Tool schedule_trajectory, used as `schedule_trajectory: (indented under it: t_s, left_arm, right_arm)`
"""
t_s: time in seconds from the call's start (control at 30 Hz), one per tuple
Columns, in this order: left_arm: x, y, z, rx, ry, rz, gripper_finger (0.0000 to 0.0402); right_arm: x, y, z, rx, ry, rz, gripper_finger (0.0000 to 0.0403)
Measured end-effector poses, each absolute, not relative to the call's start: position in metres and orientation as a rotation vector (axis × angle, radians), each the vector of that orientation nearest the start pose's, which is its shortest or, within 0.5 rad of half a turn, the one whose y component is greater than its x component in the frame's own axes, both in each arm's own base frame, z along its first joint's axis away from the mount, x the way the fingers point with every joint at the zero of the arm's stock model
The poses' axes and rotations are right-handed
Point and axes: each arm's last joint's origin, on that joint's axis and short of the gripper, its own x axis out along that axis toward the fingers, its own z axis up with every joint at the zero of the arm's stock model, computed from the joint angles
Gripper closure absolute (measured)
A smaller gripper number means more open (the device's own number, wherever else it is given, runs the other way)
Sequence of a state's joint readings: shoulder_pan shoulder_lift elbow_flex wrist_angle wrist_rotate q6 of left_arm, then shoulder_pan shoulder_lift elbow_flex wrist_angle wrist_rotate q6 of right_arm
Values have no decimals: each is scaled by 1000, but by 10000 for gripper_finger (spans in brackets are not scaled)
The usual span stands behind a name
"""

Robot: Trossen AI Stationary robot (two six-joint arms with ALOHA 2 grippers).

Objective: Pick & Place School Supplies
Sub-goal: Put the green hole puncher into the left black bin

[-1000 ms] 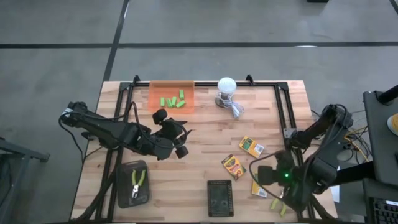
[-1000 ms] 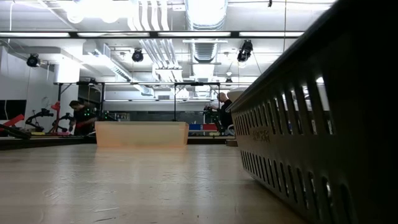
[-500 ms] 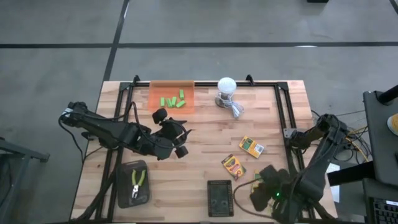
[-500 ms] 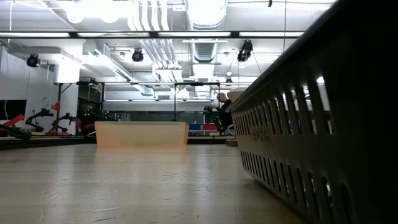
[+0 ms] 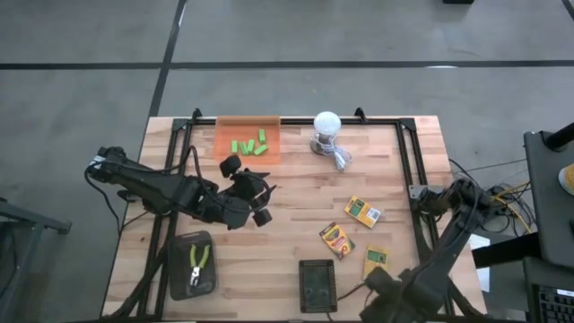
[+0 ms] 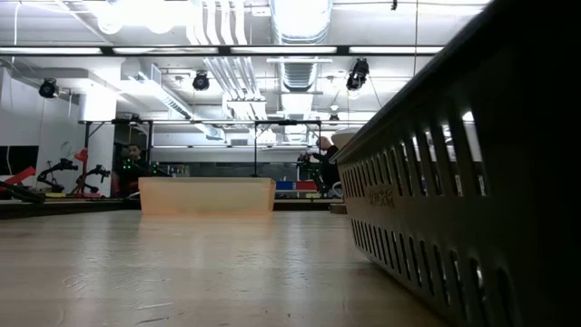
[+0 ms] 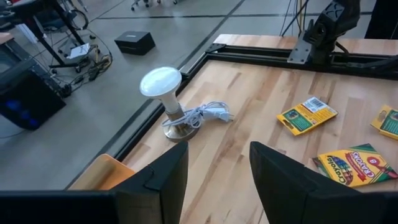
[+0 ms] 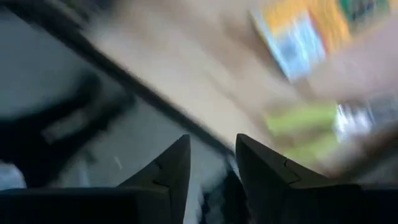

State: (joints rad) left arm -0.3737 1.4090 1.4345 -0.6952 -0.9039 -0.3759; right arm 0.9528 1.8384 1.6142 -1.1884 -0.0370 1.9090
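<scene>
Right arm's the one at work here, low over the near right corner of the wooden counter. Its pincer shows two dark fingers standing apart with nothing between them: released, carrying nothing.

Just ahead of those fingers its own camera catches a flat yellow-and-green crayon box, and closer in a blurred yellow-green thing with a silvery end. That could be a plier-like tool, but I can't tell.

From above, the nearest flat crayon box lies just beside this arm's wrist, on the side toward the counter's middle. Its long axis runs roughly from the near edge to the far edge, tilted a little. The two other crayon boxes sit farther in. So for that near box the right arm is clearly closer, and I'd judge the fingers need to straddle its short sides.

The left pincer waits over the counter's left-centre, also released and empty, looking out toward the white round bulb with its cable.

Sorted so far:
- The small bright-green rectangular blocks lie in the orange tray at the far edge.
- A yellow-green-handled plier-like tool lies in the black tray near the left front.
- The dark slotted basket sits at the near edge, just beside the right arm.
</scene>
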Motion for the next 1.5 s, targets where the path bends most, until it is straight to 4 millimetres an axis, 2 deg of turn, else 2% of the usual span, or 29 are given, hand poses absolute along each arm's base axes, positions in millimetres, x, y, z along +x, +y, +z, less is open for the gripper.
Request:
schedule_trajectory:
  t_s: [0.1,0.17,0.27,0.47,0.53,0.87,1.03,1.33,1.5]
  left_arm:
    - [276,-84,377,45,435,599,225]
    - [276,-84,377,39,433,600,225]
    - [277,-84,377,25,427,602,225]
    - [277,-84,378,23,425,602,225]
    - [277,-84,378,22,424,602,225]
    - [277,-84,378,21,424,602,225]
    - [277,-84,378,24,425,602,225]
    - [277,-84,377,36,429,599,225]
    - [277,-84,377,48,433,597,225]
  right_arm:
    - [201,294,260,874,1643,-659,289]
    - [200,295,257,883,1660,-718,293]
    - [200,293,255,897,1584,-788,299]
    - [195,282,253,990,1394,-1108,310]
    - [194,281,253,1006,1379,-1156,312]
    - [187,282,245,986,1444,-1187,307]
    - [181,285,227,1001,1514,-1223,307]
    - [180,285,189,1072,1532,-1151,307]
    - [173,280,176,1064,1606,-1237,307]
